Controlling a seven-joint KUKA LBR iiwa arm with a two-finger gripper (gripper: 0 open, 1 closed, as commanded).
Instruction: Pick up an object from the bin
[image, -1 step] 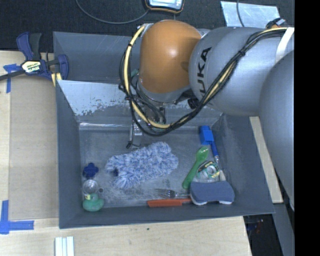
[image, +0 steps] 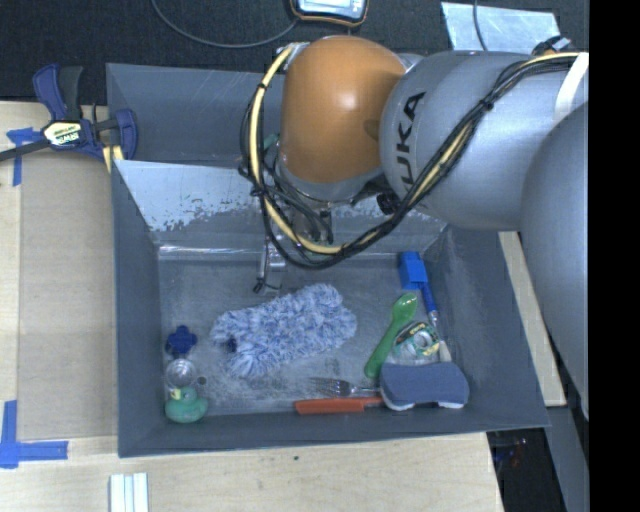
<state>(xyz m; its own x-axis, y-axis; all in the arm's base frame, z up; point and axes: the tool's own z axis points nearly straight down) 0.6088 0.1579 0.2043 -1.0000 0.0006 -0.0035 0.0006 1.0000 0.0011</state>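
Several small things lie scattered on the floor of the grey bin (image: 135, 300). The one nearest my gripper (image: 267, 272) is a fluffy blue-and-white duster head (image: 285, 328), sprawled across the middle. The gripper hangs below the orange wrist cover (image: 335, 105), over bare floor toward the back wall. It is just beside the duster head's upper-left end and, as far as I can see, not touching it. From this angle I cannot tell how wide the claw stands, and I see nothing in it.

I judge the duster head the friendliest pick here. It looks light and soft, it will squash rather than break, and its tufts offer plenty to bite on. The risk is pinching only loose strands, which could slide out on the lift. I would take it across the thick middle and press down deep enough to catch the body under the pile. I expect it to droop on both sides once raised.

The rest look harder. The clear thing behind the green rubber duck in the front-left corner seems smooth, round and possibly fragile. The metal fork and the orange-handled tool beside it lie flat and thin along the front wall. The green spoon (image: 392, 335) and blue-grey pad (image: 425, 385) crowd together at the right.
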